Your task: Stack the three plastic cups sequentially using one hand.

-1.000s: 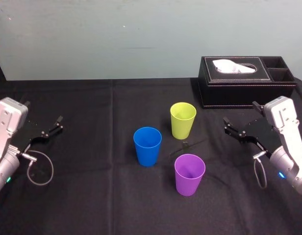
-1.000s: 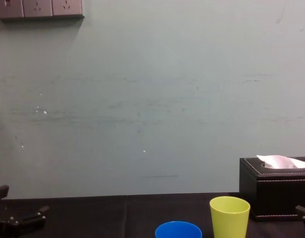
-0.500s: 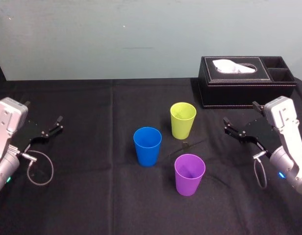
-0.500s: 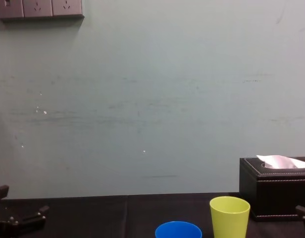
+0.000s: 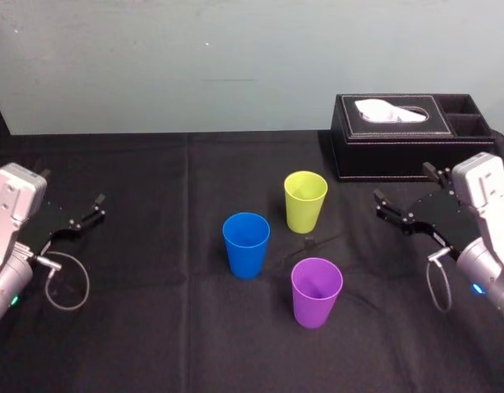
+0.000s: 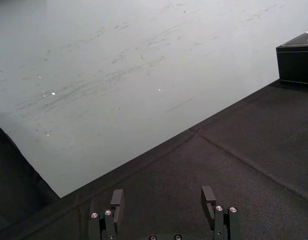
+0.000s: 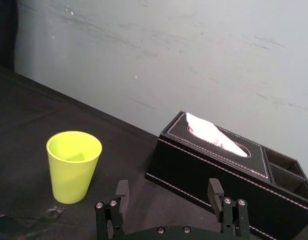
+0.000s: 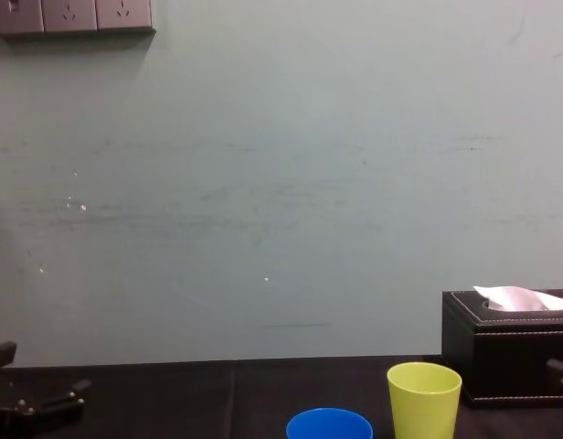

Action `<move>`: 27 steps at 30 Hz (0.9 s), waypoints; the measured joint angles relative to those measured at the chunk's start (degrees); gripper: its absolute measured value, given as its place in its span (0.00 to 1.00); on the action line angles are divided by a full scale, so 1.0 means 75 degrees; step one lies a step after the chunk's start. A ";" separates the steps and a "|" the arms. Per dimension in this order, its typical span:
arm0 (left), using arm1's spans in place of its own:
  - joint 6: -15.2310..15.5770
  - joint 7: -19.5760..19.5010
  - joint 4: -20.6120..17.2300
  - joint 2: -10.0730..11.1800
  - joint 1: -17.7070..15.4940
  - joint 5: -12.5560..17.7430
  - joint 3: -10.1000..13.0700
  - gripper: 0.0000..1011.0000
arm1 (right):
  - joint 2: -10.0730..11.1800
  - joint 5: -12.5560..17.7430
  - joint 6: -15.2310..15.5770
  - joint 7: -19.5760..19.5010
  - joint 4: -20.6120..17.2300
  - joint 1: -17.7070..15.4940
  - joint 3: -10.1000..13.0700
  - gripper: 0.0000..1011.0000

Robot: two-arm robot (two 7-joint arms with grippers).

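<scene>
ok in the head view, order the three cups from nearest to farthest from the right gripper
Measured from the right gripper, which hangs open at the table's right side:
1. Yellow-green cup, at the back of the group, on the right.
2. Purple cup, at the front, closest to the robot.
3. Blue cup, leftmost of the three.
The left gripper sits at the far left.

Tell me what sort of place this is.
Likely a lab test bench: black-clothed table, bare wall with sockets, blue cup, yellow-green cup, purple cup and tissue box set out, left hand and right hand open at the sides.
</scene>
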 joint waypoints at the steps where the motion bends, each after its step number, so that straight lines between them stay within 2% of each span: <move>1: 0.0000 0.0000 0.0000 0.0000 0.0000 0.0000 0.0000 1.00 | 0.0065 0.0031 0.0039 0.0067 -0.0137 -0.0071 0.0069 0.99; 10: 0.0000 0.0000 0.0000 0.0000 0.0000 0.0000 0.0000 1.00 | 0.0503 0.0355 0.0263 0.0530 -0.0920 -0.0540 0.0494 0.99; 13: 0.0000 0.0000 0.0000 0.0000 0.0000 0.0001 0.0000 1.00 | 0.0760 0.0549 0.0326 0.0818 -0.1258 -0.0794 0.0722 0.99; 23: 0.0000 0.0000 0.0000 0.0000 0.0000 0.0000 0.0000 1.00 | 0.1319 0.1132 0.0422 0.1640 -0.1906 -0.1418 0.1287 0.99; 27: 0.0000 0.0000 0.0000 0.0000 0.0000 0.0000 0.0000 1.00 | 0.1466 0.1287 0.0417 0.1956 -0.2069 -0.1630 0.1424 0.99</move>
